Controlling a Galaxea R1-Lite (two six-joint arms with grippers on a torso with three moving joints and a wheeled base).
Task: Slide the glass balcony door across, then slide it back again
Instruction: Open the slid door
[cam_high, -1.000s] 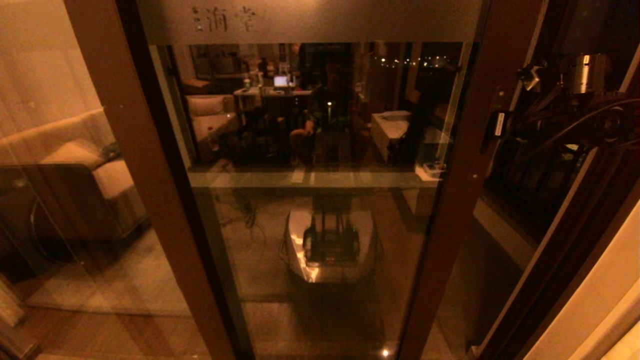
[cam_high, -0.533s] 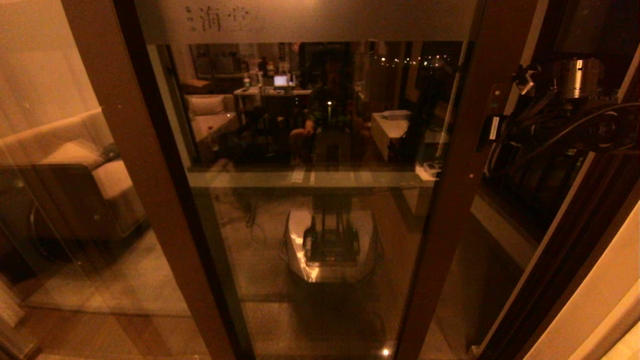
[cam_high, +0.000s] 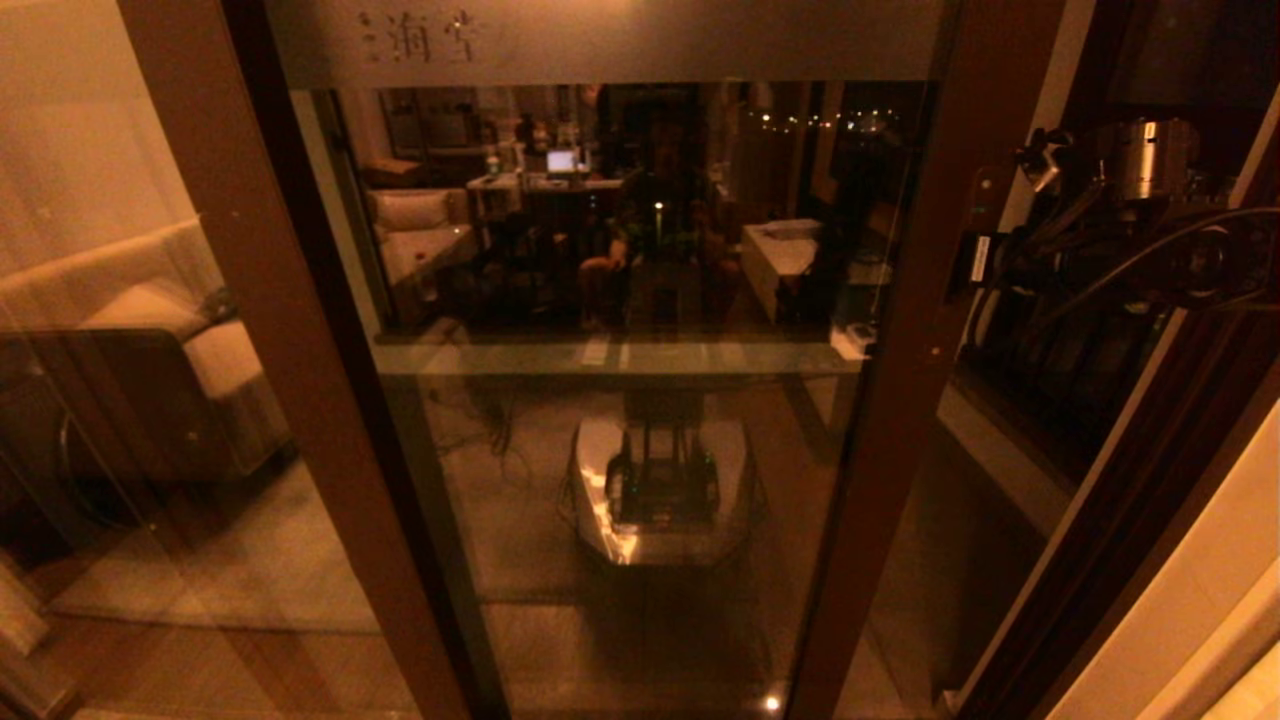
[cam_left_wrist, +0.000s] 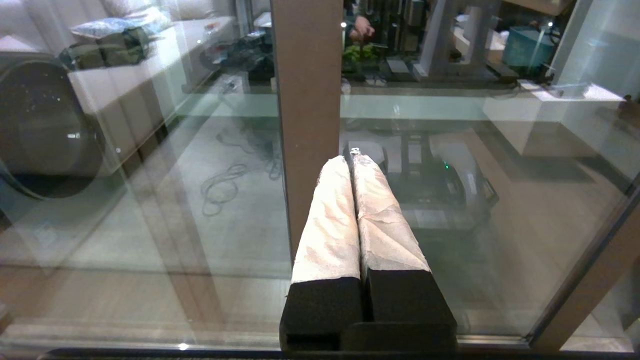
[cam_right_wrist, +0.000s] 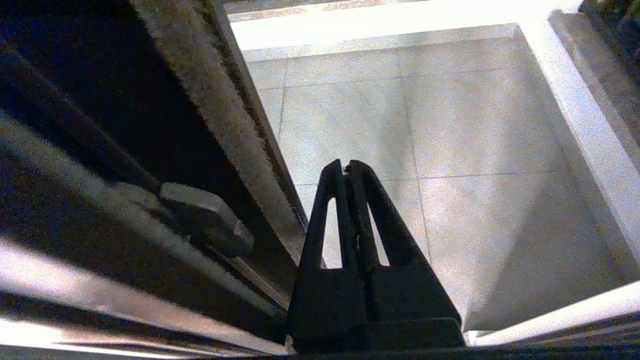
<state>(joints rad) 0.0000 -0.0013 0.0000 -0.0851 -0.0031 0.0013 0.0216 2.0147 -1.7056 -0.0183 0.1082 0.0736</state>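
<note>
I see the door (cam_high: 620, 330) filling the middle of my head view, its frosted band (cam_high: 610, 40) along the top and its brown stiles on either side. The right stile (cam_high: 925, 330) sits just left of my right arm (cam_high: 1120, 230), which reaches up against the door's right edge. Past that edge is a gap with balcony floor (cam_right_wrist: 410, 125) showing through it.

In the right wrist view the right gripper (cam_right_wrist: 346, 167) has its black fingers pressed together, holding nothing, pointing nearly level, tipped only a little down, with the pale floor tiles beyond, just beside the door's edge (cam_right_wrist: 225, 120).

In the left wrist view the left gripper (cam_left_wrist: 350, 160) also has its padded fingers pressed together and empty, tips near the door's left stile (cam_left_wrist: 307, 100), facing the glass. I cannot tell whether they touch it.
</note>
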